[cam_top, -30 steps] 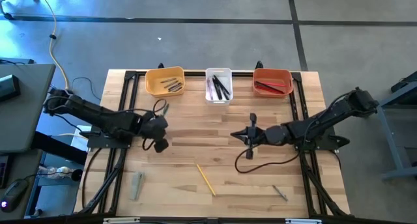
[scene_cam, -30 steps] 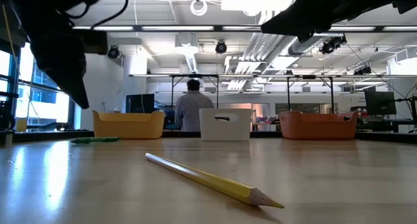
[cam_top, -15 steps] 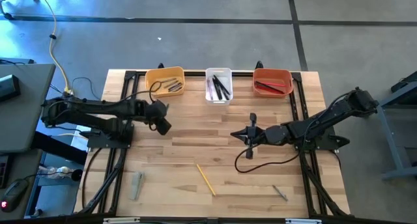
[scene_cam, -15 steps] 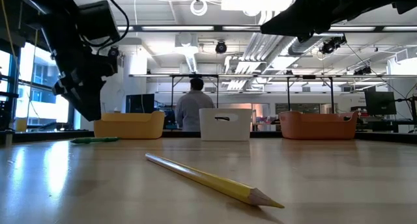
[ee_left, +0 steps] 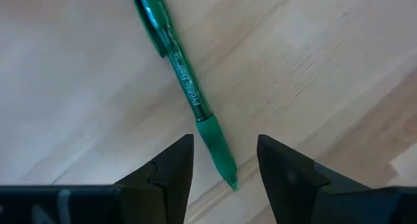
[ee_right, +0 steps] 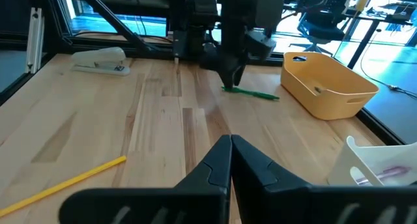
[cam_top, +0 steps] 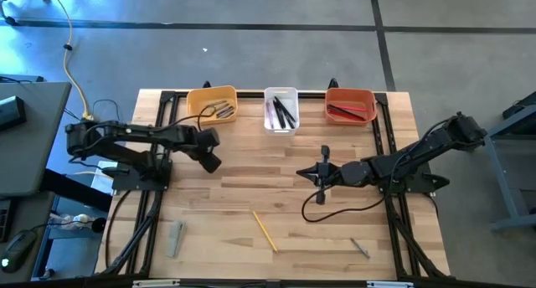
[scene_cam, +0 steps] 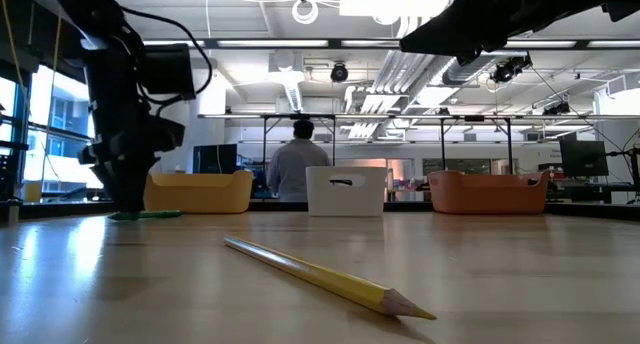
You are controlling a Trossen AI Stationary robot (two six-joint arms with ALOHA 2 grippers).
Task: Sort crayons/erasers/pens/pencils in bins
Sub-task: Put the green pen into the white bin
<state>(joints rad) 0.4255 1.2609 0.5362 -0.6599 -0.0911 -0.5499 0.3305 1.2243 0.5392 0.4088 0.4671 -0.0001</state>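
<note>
The left gripper (ee_left: 221, 160) hangs low over the table (cam_top: 234, 196), fingers spread apart, with the tip end of a green pen (ee_left: 184, 89) lying flat on the wood in the gap between them; whether either finger touches the pen is hard to tell. Just beyond that gripper, toward the table's back edge, sits the yellow-orange bin (cam_top: 212, 105) with a few dark sticks in it. To its right stands the white bin (cam_top: 280, 110) holding black pens (cam_top: 285, 112), and farther right the red-orange bin (cam_top: 350, 105) with red pencils (cam_top: 347, 111). The right gripper (cam_top: 323, 172) waits above the table's middle, well clear of the bins, its fingers pressed together on nothing. Nearer the front edge than both grippers lies a yellow pencil (cam_top: 265, 230) on the wood.
</note>
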